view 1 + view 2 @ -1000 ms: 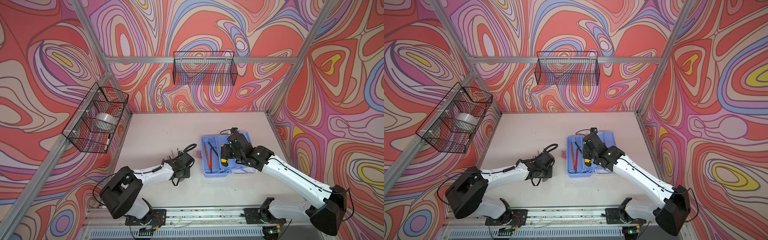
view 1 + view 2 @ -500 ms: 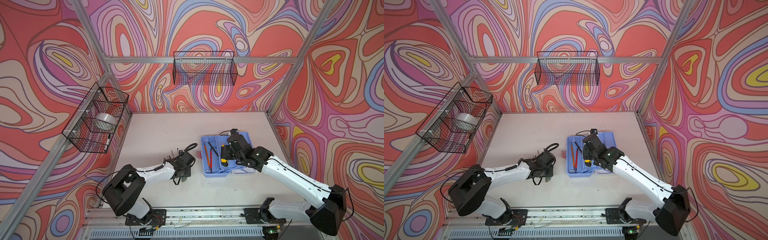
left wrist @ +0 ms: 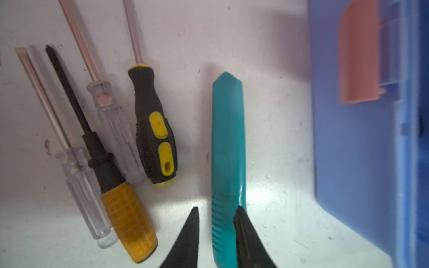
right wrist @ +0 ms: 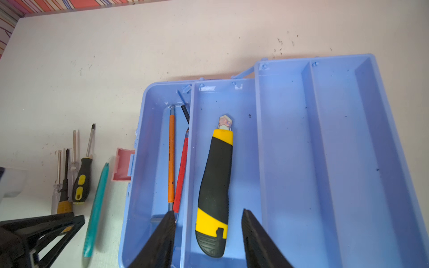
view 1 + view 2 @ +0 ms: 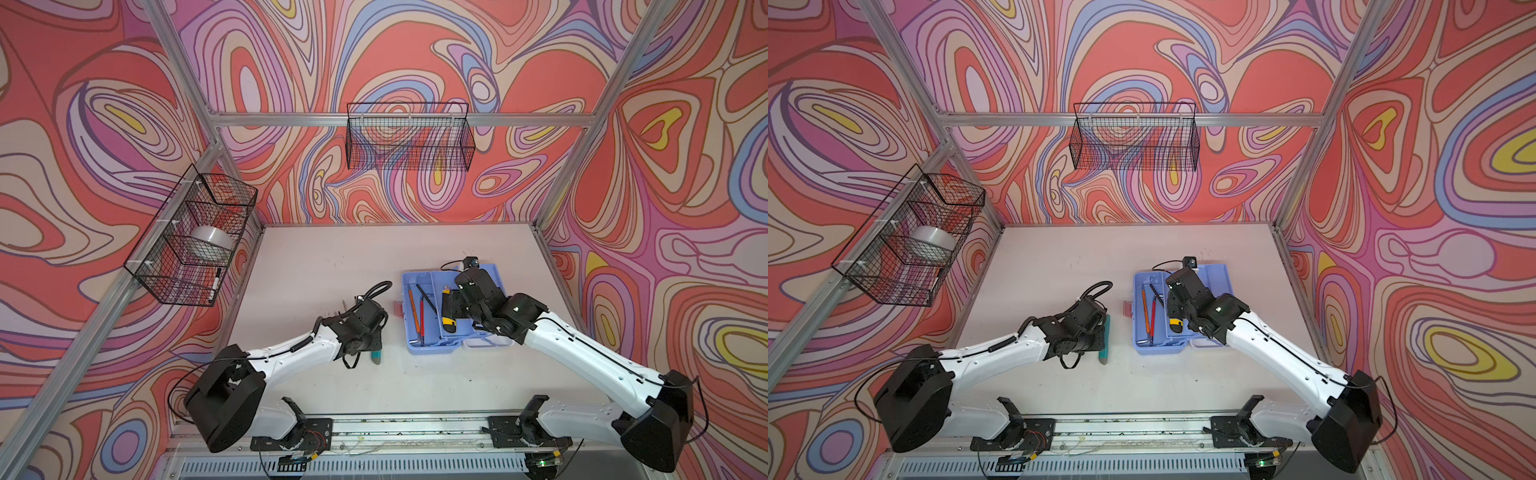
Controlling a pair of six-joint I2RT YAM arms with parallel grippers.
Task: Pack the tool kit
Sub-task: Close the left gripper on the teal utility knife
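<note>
Items obscured or cropped: tool kit bench
Teal utility knife (image 3: 228,143): butt cut off in the left wrist view; blue tool box (image 3: 357,150) blurred, cropped. Screwdrivers (image 3: 153,130): mostly hidden under left arm (image 5: 286,353) in both top views. Small dark item (image 5: 215,284) in wire basket (image 5: 166,286): possibly a marker.

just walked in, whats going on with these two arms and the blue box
Two robot arms are packing a tool kit. The left pincer is above the ribbed end of a teal utility knife lying on the table beside four screwdrivers, not gripped yet. The right pincer hangs open over a yellow-and-black utility knife already lying in the open blue tool box, next to the compartment holding hex keys.
</note>
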